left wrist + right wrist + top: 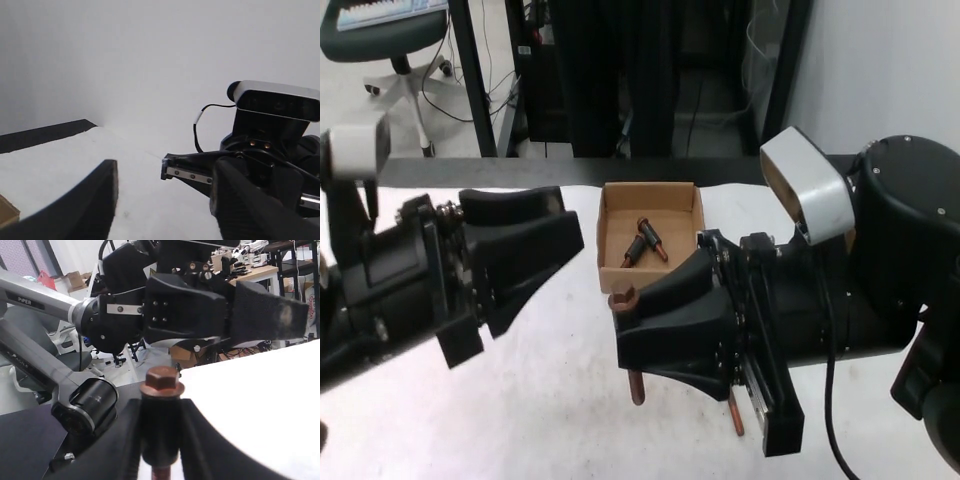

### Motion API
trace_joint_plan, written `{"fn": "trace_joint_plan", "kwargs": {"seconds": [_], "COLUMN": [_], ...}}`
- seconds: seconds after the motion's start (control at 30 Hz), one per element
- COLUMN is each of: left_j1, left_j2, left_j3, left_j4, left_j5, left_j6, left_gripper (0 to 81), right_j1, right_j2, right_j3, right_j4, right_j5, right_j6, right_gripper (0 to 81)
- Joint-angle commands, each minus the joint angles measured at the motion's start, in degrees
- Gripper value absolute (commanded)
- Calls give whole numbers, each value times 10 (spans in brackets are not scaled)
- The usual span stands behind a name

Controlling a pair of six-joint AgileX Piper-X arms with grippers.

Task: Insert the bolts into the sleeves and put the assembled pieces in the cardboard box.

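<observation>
My right gripper (626, 322) is shut on a copper bolt (636, 386) that stands upright, hex head up, above the white table in front of the cardboard box (612, 222). In the right wrist view the bolt (161, 382) passes through a black sleeve (160, 432) held between that gripper's (160, 445) jaws. My left gripper (566, 236) hovers open to the left of the box, facing the right one, with nothing between its fingers (95, 200). Dark assembled pieces (642, 243) lie inside the box.
A second copper bolt (735, 412) lies on the table, partly under the right arm. The box corner (7, 214) shows beside the left gripper. The black table edge (520, 170) runs along the back, with dark racks and a chair behind it.
</observation>
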Motion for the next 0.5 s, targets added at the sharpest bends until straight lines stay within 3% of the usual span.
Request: {"fn": "trace_joint_plan", "kwargs": {"seconds": [0.0,0.07,0.13,0.23,0.27,0.37,0.47], "left_j1": [2,2,2,7,9,15,19], "left_j2": [1,1,1,1,1,1,1], "left_j3": [-2,-2,-2,-2,-2,-2,-2], "left_j4": [-11,-11,-11,-11,-11,-11,-6], "left_j5": [-1,-1,-1,-1,-1,-3,-13], "left_j6": [3,3,3,6,24,39,41], "left_gripper": [527,512,413,56,5,3,3], "right_j1": [0,0,0,-4,-9,-33,-60], "right_j2": [-6,-6,-6,-6,-6,-6,-5], "right_j3": [-9,-9,-9,-9,-9,-26,-59], "right_j4": [-10,-10,-10,-10,-7,56,155], "right_j5": [-5,-5,-3,20,36,100,178], "right_j6": [2,2,2,2,6,18,-39], "right_gripper": [8,8,8,8,8,8,8]}}
